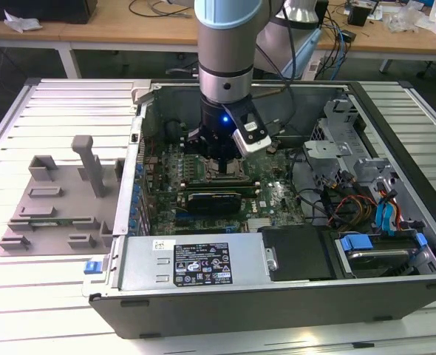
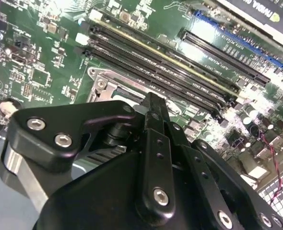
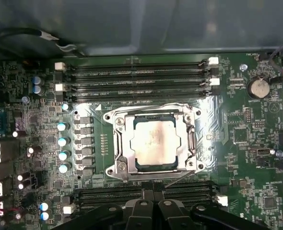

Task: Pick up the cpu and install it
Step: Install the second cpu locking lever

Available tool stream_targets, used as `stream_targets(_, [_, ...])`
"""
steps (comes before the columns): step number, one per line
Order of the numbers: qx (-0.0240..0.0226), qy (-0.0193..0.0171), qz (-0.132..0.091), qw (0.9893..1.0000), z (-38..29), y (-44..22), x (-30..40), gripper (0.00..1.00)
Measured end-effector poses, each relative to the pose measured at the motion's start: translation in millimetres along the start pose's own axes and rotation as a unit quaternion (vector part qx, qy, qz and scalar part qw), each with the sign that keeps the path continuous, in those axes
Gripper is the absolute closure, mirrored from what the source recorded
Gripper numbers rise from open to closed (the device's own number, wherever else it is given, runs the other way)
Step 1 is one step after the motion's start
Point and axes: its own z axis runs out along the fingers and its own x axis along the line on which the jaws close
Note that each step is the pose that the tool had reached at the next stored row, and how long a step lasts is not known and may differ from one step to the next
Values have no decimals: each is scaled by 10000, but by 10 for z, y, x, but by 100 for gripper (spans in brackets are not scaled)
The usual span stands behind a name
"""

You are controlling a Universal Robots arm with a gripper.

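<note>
Inside the open grey computer case (image 1: 277, 292), the small square cpu with its pale silver metal top (image 3: 154, 143) sits within the metal socket frame (image 3: 116, 143) on the green motherboard (image 3: 247, 143), between rows of black memory slots (image 3: 136, 76). Above it hovers the black gripper (image 3: 154, 207), fingers drawn together, holding nothing.

cpu (image 3: 154, 143): one, centre of the first wrist view
socket frame (image 3: 116, 143): one, around it
coin cell (image 3: 259, 86): one, upper right
computer case (image 1: 277, 296): one, exterior view
grey fixture tray (image 1: 55, 211): one, left
</note>
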Motion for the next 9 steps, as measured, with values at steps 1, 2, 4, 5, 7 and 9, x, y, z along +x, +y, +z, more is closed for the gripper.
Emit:
stream_targets(1, [0, 27, -13, 10000, 25, -17, 1, 89])
stream_targets(2, [0, 30, -36, 10000, 37, -19, 2, 89])
stream_targets(4, [0, 30, -40, 10000, 37, -19, 1, 89])
stream_targets(5, [-1, 30, -41, 10000, 39, -19, 4, 89])
stream_targets(7, [-1, 30, -40, 10000, 53, -20, 24, 89])
stream_targets(9, [-1, 30, -40, 10000, 63, -21, 35, 89])
